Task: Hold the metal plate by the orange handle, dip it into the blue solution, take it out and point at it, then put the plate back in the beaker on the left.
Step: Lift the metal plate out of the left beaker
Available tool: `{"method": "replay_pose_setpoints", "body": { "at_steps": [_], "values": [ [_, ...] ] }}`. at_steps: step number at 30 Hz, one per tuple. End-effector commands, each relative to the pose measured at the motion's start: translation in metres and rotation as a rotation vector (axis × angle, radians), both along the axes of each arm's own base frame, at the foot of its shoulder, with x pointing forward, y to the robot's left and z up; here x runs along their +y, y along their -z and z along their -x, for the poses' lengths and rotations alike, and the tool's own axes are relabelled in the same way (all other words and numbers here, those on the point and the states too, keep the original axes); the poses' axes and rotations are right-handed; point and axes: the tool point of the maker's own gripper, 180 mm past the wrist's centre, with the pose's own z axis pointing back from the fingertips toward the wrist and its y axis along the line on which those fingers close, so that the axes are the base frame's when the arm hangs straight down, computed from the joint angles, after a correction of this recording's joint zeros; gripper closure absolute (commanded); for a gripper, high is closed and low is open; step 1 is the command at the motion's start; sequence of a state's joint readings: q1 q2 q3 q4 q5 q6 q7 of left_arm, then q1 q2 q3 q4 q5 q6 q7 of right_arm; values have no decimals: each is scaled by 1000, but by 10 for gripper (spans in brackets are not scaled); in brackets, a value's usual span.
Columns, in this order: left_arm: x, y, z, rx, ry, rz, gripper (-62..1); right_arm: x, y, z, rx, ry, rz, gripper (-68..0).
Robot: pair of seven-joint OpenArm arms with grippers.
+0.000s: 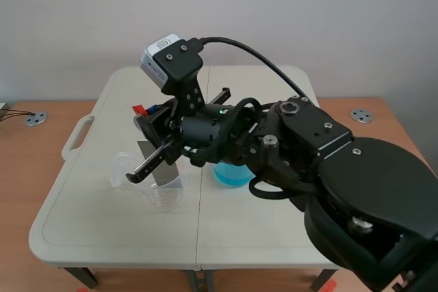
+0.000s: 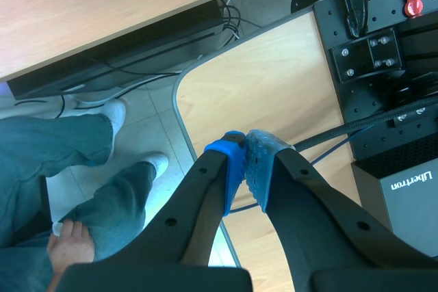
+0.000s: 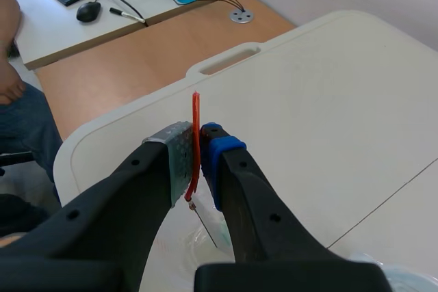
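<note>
The right arm (image 1: 308, 145) hides most of the blue-solution beaker (image 1: 229, 174), three o'clock from the metal plate (image 1: 164, 172). The right gripper (image 3: 197, 147) covers part of the plate.

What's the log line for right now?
right gripper: shut on orange handle | metal plate: hanging at clear beaker, left of blue solution | left gripper: shut, empty

Matte black right arm (image 1: 369, 182), round joint housings, silver screws. White-grey wrist camera (image 1: 159, 52) at 10 o'clock, black cable (image 1: 260, 55) looping off top. Dotted finger pads: blue pad (image 3: 222, 152), grey pad (image 3: 179, 161).
</note>
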State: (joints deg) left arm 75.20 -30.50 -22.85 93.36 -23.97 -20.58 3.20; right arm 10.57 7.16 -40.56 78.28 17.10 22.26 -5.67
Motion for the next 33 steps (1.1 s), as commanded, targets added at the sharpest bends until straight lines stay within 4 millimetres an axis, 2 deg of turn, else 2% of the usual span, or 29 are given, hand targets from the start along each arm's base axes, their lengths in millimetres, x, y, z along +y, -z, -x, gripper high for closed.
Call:
{"method": "replay_pose_setpoints", "body": {
  "at_steps": [1,22,33],
  "values": [
    [-3,-1,-1,-7,-6,13,-30,2,-20,-6,-49,1,-45,-13],
    [-3,-2,-2,-13,-7,15,-30,8,-53,-2,-164,-25,-44,-13],
    [-3,-2,-2,-12,-7,15,-30,8,-79,1,-211,-26,-42,-13]
  ]
}}
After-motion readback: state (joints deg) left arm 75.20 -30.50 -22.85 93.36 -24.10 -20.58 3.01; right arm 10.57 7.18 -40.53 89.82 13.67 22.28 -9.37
